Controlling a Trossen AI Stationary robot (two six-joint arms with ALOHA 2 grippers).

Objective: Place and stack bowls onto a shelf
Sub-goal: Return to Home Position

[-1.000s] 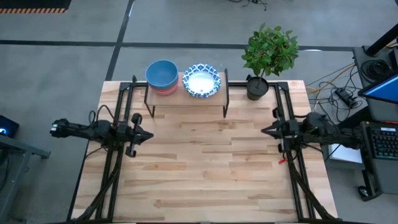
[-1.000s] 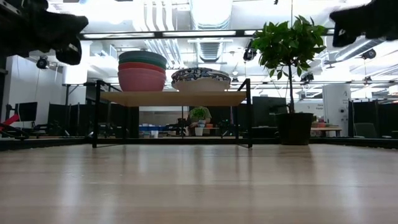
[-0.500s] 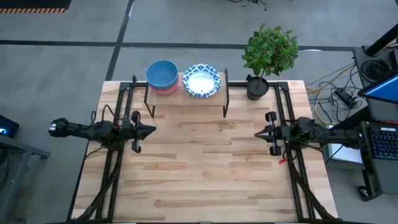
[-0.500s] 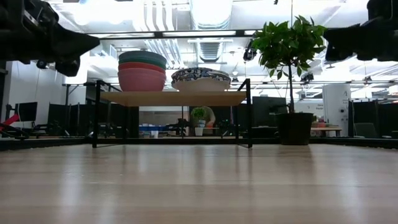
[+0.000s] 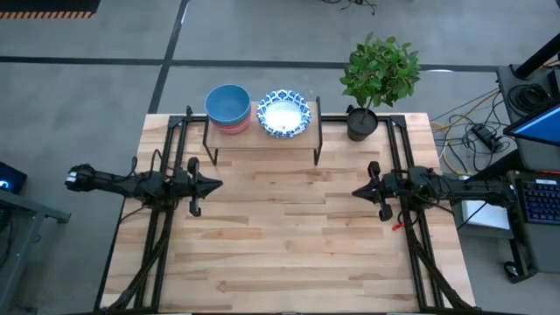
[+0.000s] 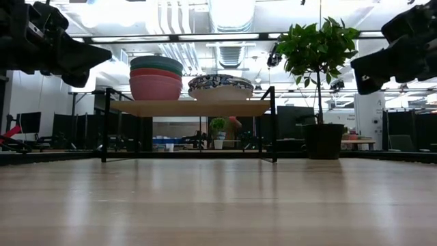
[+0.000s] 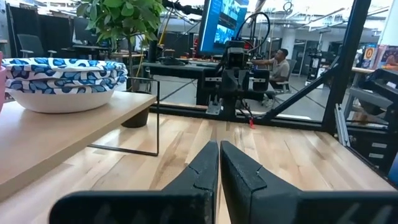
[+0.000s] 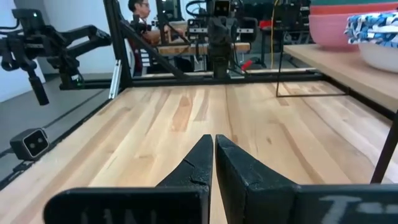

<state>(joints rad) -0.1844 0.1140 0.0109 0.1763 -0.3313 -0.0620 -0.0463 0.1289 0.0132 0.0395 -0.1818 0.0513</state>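
The big tabletop carries the shelf at its far edge. On the shelf sit the plain bowls, stacked, just beside the stacked white bowls. They look hard, smooth and light, so the rim seems best to pinch. The left end effector and right end effector hover at the sides, each pressed together, empty.

Side by side on the light-wood shelf: plain bowl stack, blue uppermost; white blue-patterned bowl stack.
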